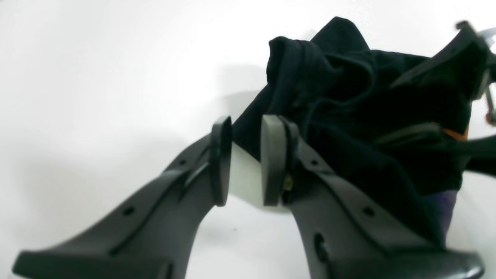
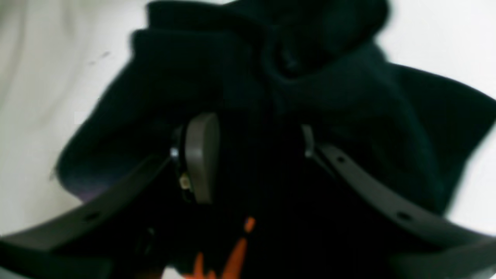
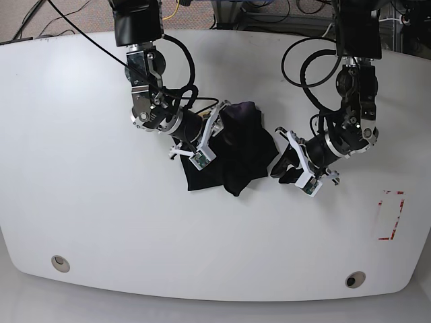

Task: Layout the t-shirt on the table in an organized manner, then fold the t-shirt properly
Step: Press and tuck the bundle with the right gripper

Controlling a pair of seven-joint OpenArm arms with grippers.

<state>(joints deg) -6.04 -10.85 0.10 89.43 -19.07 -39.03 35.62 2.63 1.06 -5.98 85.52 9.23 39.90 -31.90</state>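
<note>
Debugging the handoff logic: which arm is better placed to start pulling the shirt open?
Probably right. The right tool already straddles bunched t-shirt cloth. The left tool sits at the heap's edge with white table showing in its gap, gripping nothing.

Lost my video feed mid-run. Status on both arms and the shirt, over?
Right gripper jaws around bunched t-shirt. Left gripper at shirt's edge, jaws narrow, white table showing between them. Shirt still crumpled, not laid out. Nothing in the way.

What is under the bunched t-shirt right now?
Only the white table shows around the crumpled black t-shirt. The cloth hides whatever lies beneath it, and its chest print is mostly folded out of sight.
</note>
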